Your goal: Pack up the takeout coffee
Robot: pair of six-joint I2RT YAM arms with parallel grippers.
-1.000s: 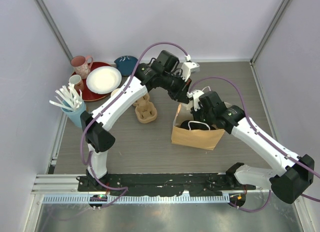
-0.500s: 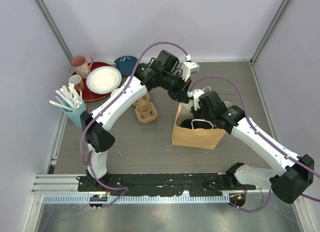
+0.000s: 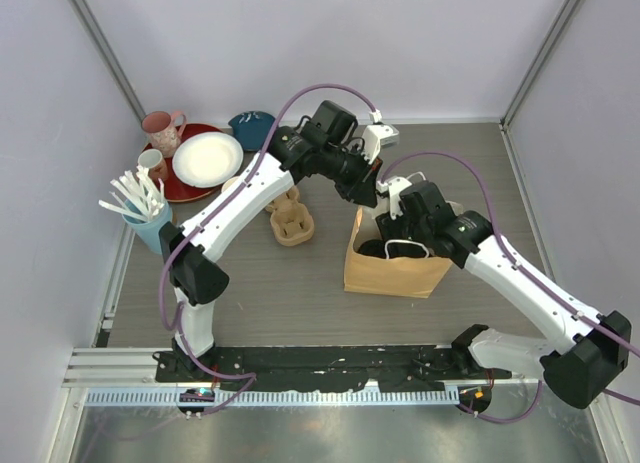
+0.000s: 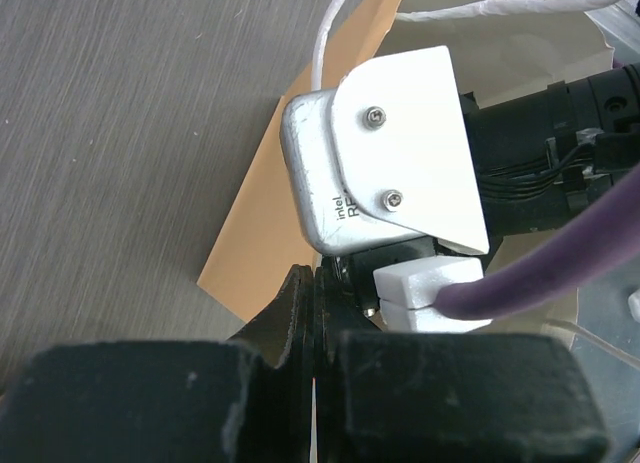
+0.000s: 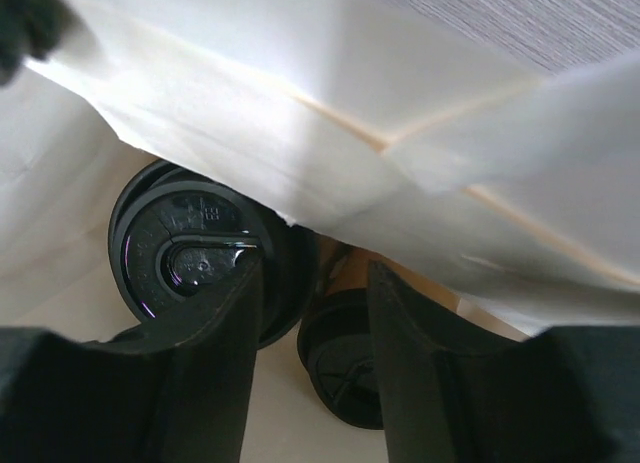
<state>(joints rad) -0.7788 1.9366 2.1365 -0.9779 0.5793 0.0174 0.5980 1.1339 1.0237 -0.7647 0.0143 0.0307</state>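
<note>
Top external view: a brown paper bag [image 3: 396, 271] stood upright and open on the grey table [image 3: 260, 288], with both arms meeting at its mouth. The right gripper [image 3: 392, 239] reached down inside the bag, and the left gripper [image 3: 366, 199] sat at the bag's far-left rim. Left of the bag lay a tan pulp cup carrier [image 3: 293, 226]. Farther left of the bag were a blue cup [image 3: 150, 228] of white utensils, a red tray [image 3: 182, 188] bearing a white plate [image 3: 207, 158], a pink mug [image 3: 162, 131] and a dark blue bowl [image 3: 252, 129].

Right wrist view: two takeout coffee cups stood inside the bag, seen from above by their black lids. The nearer cup [image 5: 195, 258] lay partly behind one finger [image 5: 190, 383]. The second cup [image 5: 340, 378] showed deeper in the bag, in the gap between the fingers. The jaws stood apart, clamped on nothing.

Left wrist view: the left gripper's fingers [image 4: 293, 308] were pressed together just beside the bag's edge; whether they pinched the paper could not be told. The right arm's wrist camera housing [image 4: 385, 163] sat over the bag's mouth.
</note>
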